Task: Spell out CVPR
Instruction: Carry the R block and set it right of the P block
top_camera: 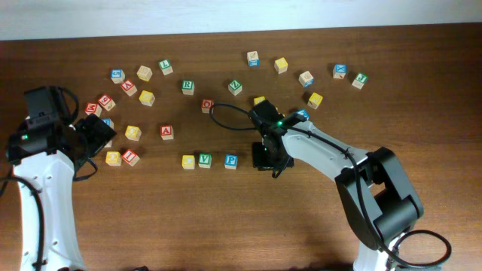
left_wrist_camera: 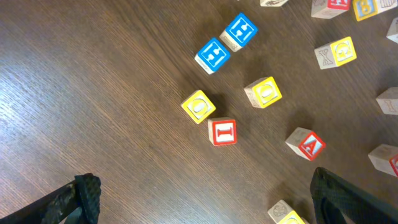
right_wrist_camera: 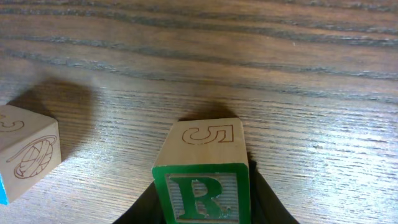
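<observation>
A row of three blocks lies on the table: a yellow block (top_camera: pixel 188 161), a green V block (top_camera: pixel 205 159) and a blue P block (top_camera: pixel 230 160). My right gripper (top_camera: pixel 263 156) is just right of this row and is shut on a green R block (right_wrist_camera: pixel 202 186), held low at the table surface. The P block's wooden side (right_wrist_camera: pixel 25 158) shows to the left of it in the right wrist view. My left gripper (top_camera: pixel 94 135) is open and empty at the left (left_wrist_camera: pixel 205 211), above bare wood.
Loose blocks lie across the back of the table, among them another green R (top_camera: pixel 187 86). Near the left gripper are a yellow block (left_wrist_camera: pixel 199 106), a red I (left_wrist_camera: pixel 222 132), a red A (left_wrist_camera: pixel 306 143) and two blue blocks (left_wrist_camera: pixel 212 54).
</observation>
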You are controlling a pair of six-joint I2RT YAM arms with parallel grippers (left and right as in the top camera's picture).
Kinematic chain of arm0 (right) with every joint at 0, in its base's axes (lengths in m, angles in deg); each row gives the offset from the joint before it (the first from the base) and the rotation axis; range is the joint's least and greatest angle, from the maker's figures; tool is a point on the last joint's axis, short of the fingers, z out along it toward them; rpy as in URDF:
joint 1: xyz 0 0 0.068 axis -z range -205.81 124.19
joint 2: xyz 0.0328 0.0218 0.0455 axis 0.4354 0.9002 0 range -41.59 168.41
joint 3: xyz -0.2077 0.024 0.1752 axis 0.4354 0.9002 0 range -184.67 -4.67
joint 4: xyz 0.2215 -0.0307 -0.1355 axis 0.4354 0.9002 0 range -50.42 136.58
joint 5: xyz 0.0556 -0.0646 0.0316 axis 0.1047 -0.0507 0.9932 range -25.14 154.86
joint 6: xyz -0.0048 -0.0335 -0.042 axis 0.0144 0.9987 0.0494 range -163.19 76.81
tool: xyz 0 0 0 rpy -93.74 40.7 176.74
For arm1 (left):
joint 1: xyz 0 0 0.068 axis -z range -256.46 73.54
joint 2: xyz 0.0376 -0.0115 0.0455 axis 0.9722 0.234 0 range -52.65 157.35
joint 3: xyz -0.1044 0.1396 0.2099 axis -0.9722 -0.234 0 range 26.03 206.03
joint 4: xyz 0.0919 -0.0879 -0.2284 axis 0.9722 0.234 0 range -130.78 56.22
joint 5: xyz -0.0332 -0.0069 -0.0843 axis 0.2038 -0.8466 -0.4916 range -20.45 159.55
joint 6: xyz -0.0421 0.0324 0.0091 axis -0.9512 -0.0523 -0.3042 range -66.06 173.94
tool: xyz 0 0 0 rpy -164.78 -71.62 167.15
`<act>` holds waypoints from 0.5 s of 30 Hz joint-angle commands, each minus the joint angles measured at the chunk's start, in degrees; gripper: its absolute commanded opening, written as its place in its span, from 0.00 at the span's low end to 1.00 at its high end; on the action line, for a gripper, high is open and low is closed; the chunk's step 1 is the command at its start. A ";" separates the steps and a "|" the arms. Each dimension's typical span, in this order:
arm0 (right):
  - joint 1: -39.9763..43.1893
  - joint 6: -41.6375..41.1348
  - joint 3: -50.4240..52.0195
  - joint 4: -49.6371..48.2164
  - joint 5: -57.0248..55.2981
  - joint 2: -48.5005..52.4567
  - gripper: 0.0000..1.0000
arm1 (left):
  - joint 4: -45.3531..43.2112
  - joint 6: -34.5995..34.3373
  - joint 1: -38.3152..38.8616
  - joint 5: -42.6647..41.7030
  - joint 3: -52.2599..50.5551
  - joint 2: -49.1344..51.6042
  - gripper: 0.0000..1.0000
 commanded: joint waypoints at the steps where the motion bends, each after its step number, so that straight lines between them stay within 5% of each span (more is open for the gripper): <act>1: -0.61 -1.51 0.52 1.38 -0.31 0.52 0.28 | -0.09 -0.50 -0.20 -2.12 0.26 0.15 0.99; 12: -0.61 -1.14 -0.81 1.95 -2.05 0.50 0.40 | -0.55 -0.52 -0.20 -4.70 0.26 0.15 0.99; 15: -0.61 7.13 -0.79 1.57 -5.95 0.50 0.41 | -0.50 -0.50 -0.20 -4.70 0.26 0.15 0.99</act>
